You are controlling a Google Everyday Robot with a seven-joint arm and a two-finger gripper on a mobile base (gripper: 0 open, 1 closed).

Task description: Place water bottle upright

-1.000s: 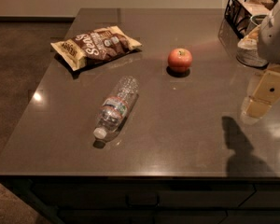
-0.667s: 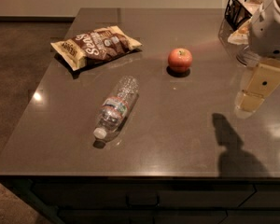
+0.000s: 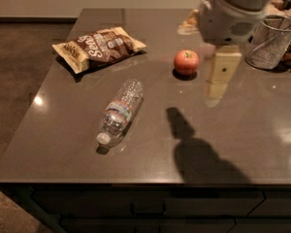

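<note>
The water bottle lies on its side on the dark table, left of centre. Its white cap points toward the front-left edge and its label band sits around its middle. My gripper hangs above the table to the right of the bottle, just right of and in front of the red apple. It is well apart from the bottle and holds nothing that I can see. The white arm housing sits above it and casts a shadow on the table toward the front.
A brown snack bag lies at the back left. The apple sits behind the bottle, to its right. A wire mesh cup stands at the back right, with more items behind it at the frame edge.
My arm and gripper have moved left, from the right edge of the table toward the apple. The bottle, apple and bag have not moved.
</note>
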